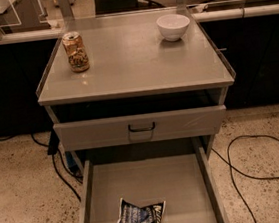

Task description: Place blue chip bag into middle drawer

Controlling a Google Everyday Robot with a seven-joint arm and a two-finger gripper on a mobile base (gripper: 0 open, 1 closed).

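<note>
The blue chip bag (139,217), dark blue and black with white lettering, lies flat on the floor of the middle drawer (152,182), near its front left. The drawer is a wide shallow grey metal tray, pulled fully out below the cabinet. My gripper is not in view anywhere in the camera view.
A grey drawer with a black handle (141,128) sits shut above the open one. On the cabinet top (134,64) stand a tan drink can (75,51) at the left and a white bowl (173,26) at the back right. Black cables (256,160) lie on the speckled floor.
</note>
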